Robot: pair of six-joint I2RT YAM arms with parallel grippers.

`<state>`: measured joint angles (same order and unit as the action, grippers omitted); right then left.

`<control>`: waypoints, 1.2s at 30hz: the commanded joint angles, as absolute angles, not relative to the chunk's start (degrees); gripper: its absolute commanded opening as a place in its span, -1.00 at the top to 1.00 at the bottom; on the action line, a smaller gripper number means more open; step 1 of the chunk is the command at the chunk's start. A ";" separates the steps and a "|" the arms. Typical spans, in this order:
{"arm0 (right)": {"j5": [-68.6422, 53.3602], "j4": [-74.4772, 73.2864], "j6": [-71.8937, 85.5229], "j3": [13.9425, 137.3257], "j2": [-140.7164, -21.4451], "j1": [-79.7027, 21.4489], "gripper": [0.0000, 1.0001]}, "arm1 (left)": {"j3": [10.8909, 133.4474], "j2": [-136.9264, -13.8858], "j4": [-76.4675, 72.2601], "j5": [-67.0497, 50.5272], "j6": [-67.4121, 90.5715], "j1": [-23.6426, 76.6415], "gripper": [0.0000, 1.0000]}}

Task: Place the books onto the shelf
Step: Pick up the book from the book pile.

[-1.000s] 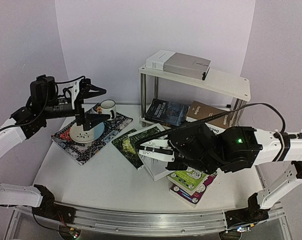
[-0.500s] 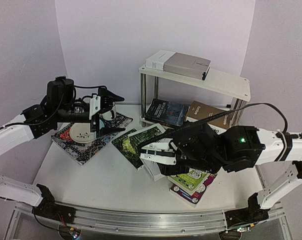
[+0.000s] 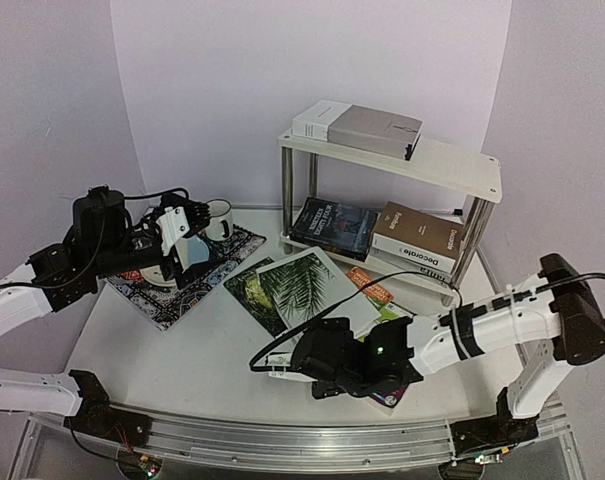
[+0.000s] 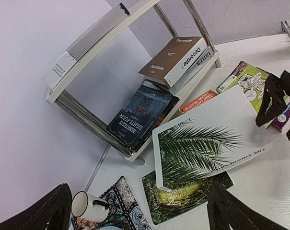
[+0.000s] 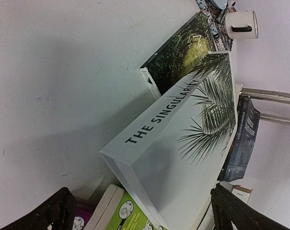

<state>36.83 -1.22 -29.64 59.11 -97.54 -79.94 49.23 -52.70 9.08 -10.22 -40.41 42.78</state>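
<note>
Since a second before, my right pincer (image 3: 302,362) had let go of the palm-leaf book (image 3: 302,288) and sunk low near the front of the desk (image 3: 182,350). My left pincer (image 3: 185,245) had drawn back over the placemat (image 3: 167,300). From above, both pincers stood wide apart, holding nothing. The palm-leaf book lay cover up in front of the shelf (image 3: 452,165), partly over the dark green book (image 3: 244,288). A grey book (image 3: 375,128) lay on the shelf's top board, and a dark blue book (image 3: 332,222) and a brown book (image 3: 419,225) on the lower one.

Through my left wrist camera, the left pincer (image 4: 137,191) gaped over the desk, nothing between its fingers (image 4: 39,211). Beyond it the palm-leaf book (image 4: 207,143) overlapped the dark green book (image 4: 183,203). An orange book (image 4: 197,99) and a lime green book (image 4: 248,80) lay between it and the shelf (image 4: 92,43). The right pincer (image 4: 281,108) hung open just beside the palm-leaf book's edge.

Through my right wrist camera, the right pincer (image 5: 141,191) was spread wide and gripped nothing. The palm-leaf book (image 5: 183,148) lay ahead, one corner resting on the lime green book (image 5: 130,215), the other end on the dark green book (image 5: 178,52).
</note>
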 commanded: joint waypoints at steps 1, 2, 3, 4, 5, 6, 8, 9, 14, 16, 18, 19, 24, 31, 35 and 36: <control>42.78 7.71 -33.54 58.69 -103.13 -78.40 -0.97 | 48.23 -50.87 6.11 -6.71 -37.22 42.63 -0.99; 43.84 9.54 -34.37 58.55 -104.22 -78.30 -0.97 | 48.05 -50.53 6.14 -6.71 -37.19 42.63 -0.99; 44.97 11.55 -35.25 58.36 -105.24 -78.24 -0.97 | 47.84 -50.15 6.15 -6.59 -37.19 42.63 -0.99; 46.56 13.55 -36.26 58.19 -106.45 -78.22 -0.97 | 47.70 -49.70 6.15 -6.39 -37.26 42.63 -0.99; 48.36 15.76 -37.30 58.00 -107.78 -78.22 -0.97 | 47.53 -49.28 6.14 -6.18 -37.37 42.63 -0.99; 49.83 18.28 -38.32 57.83 -109.27 -78.22 -0.97 | 47.30 -49.00 6.11 -6.02 -37.50 42.63 -0.99; 53.09 23.89 -41.01 56.76 -111.30 -78.29 -0.97 | 46.98 -48.47 6.10 -6.12 -37.53 42.63 -0.99; 53.76 25.50 -41.66 56.02 -111.68 -78.27 -0.97 | 46.87 -48.26 6.16 -6.32 -37.54 42.63 -0.99; 54.56 30.90 -42.99 54.02 -112.30 -78.30 -0.97 | 46.51 -47.98 6.40 -6.45 -37.82 42.62 -0.99; 56.12 32.73 -44.59 53.90 -113.85 -78.28 -0.97 | 46.47 -48.18 6.41 -6.36 -37.96 42.62 -0.99; 57.40 35.48 -46.37 53.32 -115.12 -78.28 -0.93 | 46.49 -48.39 6.42 -6.51 -37.92 42.57 -0.99; 57.79 36.81 -46.87 52.90 -115.23 -78.30 -0.88 | 46.49 -48.53 6.42 -6.57 -37.89 42.62 -0.99; 57.92 38.68 -48.04 52.06 -113.71 -78.27 -0.39 | 46.40 -48.72 6.41 -6.29 -38.24 42.63 -0.99; 59.39 43.90 -53.56 50.96 -108.53 -78.41 0.43 | 47.03 -48.98 6.42 -6.33 -38.40 42.59 -1.00; 59.05 43.98 -56.03 51.27 -102.61 -78.74 0.66 | 47.50 -49.20 6.50 -6.23 -38.41 42.58 -0.99; 58.75 43.39 -56.44 51.49 -101.06 -78.89 0.70 | 47.61 -49.16 6.50 -6.27 -38.35 42.59 -0.99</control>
<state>57.31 41.63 -53.39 51.10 -109.21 -78.28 46.35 -48.87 8.45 -6.83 -38.57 42.76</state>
